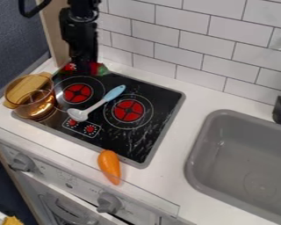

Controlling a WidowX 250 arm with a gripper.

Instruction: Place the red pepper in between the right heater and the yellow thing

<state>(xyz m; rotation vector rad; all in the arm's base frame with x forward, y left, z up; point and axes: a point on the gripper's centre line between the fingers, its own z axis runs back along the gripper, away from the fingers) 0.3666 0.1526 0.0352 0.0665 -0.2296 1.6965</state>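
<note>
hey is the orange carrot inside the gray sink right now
No, the carrot lies at the front edge of the black stovetop, left of the sink.

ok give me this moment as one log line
gripper at back left of stove | red pepper at gripper | spoon lying between heaters | placement not done

Room to the right, spoon (79,115) in the middle.
You have open stove (161,105) between the right heater (128,110) and the stove's right edge, then a strip of bench (172,147) before the sink (193,156). The spoon slants between the heaters, the pot (34,99) blocks your left side of the view, the carrot (109,166) crosses the front edge, and the wall (184,41) bounds the back.
</note>
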